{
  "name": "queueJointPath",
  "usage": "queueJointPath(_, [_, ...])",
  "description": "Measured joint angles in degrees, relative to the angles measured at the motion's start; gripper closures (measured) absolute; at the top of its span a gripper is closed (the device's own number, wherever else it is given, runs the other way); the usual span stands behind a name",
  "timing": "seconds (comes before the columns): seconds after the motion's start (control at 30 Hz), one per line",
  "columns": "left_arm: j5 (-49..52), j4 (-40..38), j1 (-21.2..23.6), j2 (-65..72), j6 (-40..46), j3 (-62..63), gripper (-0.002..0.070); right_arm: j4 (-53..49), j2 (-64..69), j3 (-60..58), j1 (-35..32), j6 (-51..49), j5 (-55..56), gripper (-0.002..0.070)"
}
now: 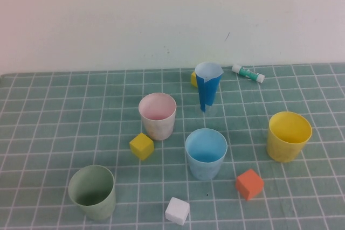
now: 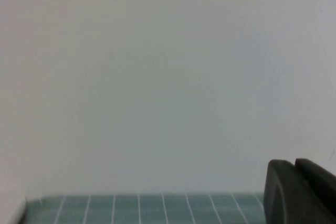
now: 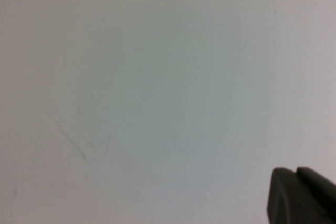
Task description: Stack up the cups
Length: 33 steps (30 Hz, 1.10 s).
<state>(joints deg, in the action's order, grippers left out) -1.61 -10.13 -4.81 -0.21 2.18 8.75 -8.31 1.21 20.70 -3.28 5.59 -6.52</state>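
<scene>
Pastel cups point(image 1: 206, 153) upright, apart; both hands raised.

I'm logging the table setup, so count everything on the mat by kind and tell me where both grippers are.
Cups: 4, pink, green, blue, yellow
Paper cone: 1
Cubes: 3, yellow, orange, white
Glue stick: 1
Small yellow thing behind the cone: 1
Total: 10
Left gripper, right gripper: only in wrist views, away from objects.

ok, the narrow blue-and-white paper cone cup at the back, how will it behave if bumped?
The cone cup stands narrow end down with a wide mouth, so it likely tips easily. It looks like thin paper, so probably light and crushable. Neither the left end effector nor the right end effector is near it; both face the wall.
</scene>
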Motion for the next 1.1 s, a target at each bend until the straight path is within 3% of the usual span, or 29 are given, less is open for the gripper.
queueJointPath(0.23, [24.1,-1.9,0.0,12.4,-0.7,10.2,0.0678,2.2,12.2,4.8,0.0,6.0,-16.6,0.0679])
queueJointPath(0.37, [33.1,-6.1,0.0,24.0,-0.9,15.3,0.0678,13.0,18.9,4.8,0.0,17.0,-21.2,0.0679])
queueJointPath(0.6, [39.5,-10.6,0.0,44.8,1.0,24.4,0.0651,34.9,29.8,5.0,0.0,40.5,-26.2,0.0679])
queueJointPath(0.73, [41.2,-12.6,0.0,54.5,5.2,28.1,0.0473,41.5,33.6,5.0,0.0,47.7,-27.4,0.0679])
queueJointPath(0.83, [41.4,-13.1,0.0,60.8,10.3,30.2,0.0258,43.8,34.7,5.0,0.0,51.9,-27.9,0.0679])
queueJointPath(0.9, [40.8,-13.1,0.0,64.3,12.8,31.1,0.0163,44.4,34.7,5.0,0.0,53.3,-28.4,0.0679])
queueJointPath(0.97, [39.3,-13.8,0.0,67.2,14.1,31.8,0.0111,44.7,34.7,5.0,0.0,53.9,-29.0,0.0679])
queueJointPath(1.1, [35.3,-14.8,0.0,73.4,15.2,32.4,0.0084,44.8,34.7,5.0,0.0,54.5,-29.3,0.0679])
